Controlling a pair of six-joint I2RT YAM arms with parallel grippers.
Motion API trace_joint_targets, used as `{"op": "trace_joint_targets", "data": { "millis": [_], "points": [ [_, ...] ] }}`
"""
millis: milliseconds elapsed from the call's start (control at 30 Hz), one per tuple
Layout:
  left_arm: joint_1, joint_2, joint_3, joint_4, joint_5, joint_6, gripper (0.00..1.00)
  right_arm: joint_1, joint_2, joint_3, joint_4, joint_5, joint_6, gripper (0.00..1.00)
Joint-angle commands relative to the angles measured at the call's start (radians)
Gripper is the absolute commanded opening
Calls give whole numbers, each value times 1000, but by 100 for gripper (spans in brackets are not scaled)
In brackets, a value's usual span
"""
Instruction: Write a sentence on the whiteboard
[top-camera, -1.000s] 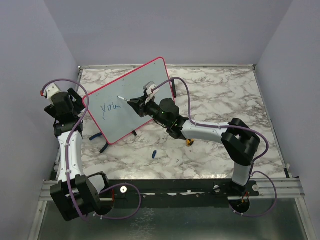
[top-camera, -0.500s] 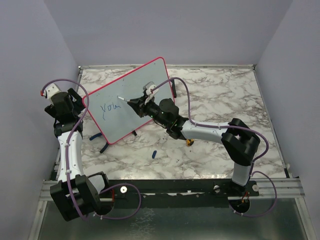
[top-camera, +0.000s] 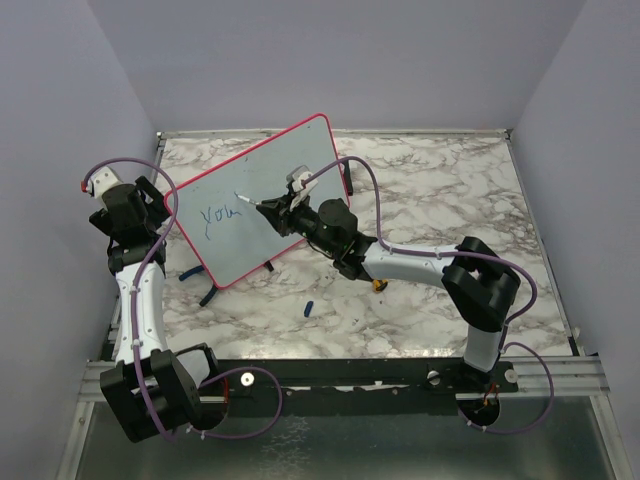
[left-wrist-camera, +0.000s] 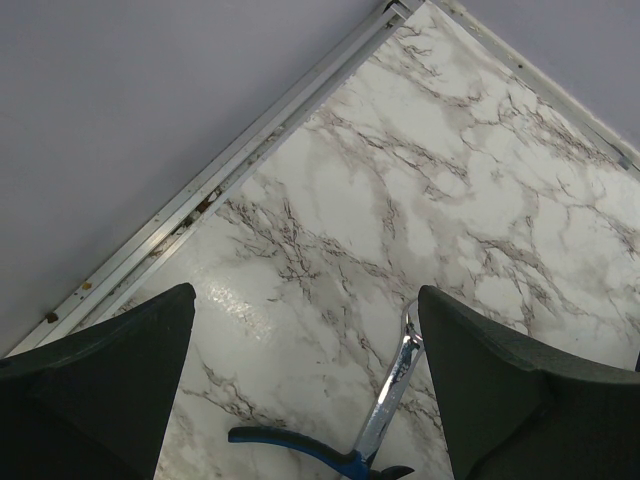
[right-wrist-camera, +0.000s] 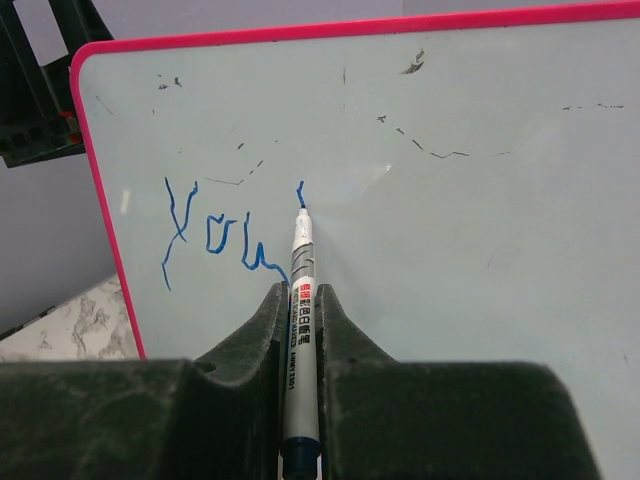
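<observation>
Right wrist view: my right jaws clench the marker (right-wrist-camera: 302, 270) lengthwise so its tip meets the whiteboard (right-wrist-camera: 480, 200) beside the unfinished sentence (right-wrist-camera: 215, 235). My left jaws gape, empty.

2 grippers are counted: the left gripper (left-wrist-camera: 305, 295), spread with nothing between its fingers, and the right gripper (right-wrist-camera: 300, 292), closed around 1 marker (right-wrist-camera: 302, 250). Ahead of the right gripper, 1 whiteboard (right-wrist-camera: 480, 150) is seen, on which 3 blue letters (right-wrist-camera: 215, 240) and 1 short blue stroke (right-wrist-camera: 300, 189) are written. Beneath the left gripper, 1 blue-handled tool (left-wrist-camera: 335, 455) is seen on the tabletop (left-wrist-camera: 470, 160).
</observation>
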Motion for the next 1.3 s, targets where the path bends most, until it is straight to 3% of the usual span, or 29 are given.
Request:
{"op": "trace_joint_targets", "data": {
  "millis": [0,933,1267],
  "points": [
    [4,-3,-8,19,20,6,93,-2,6,-7,-8,16,2,1],
    [5,2,-7,20,20,6,93,1,7,-2,-10,-120,-6,1],
    [4,1,-8,21,24,5,93,1,-128,-143,15,-18,-16,1]
  ]
}}
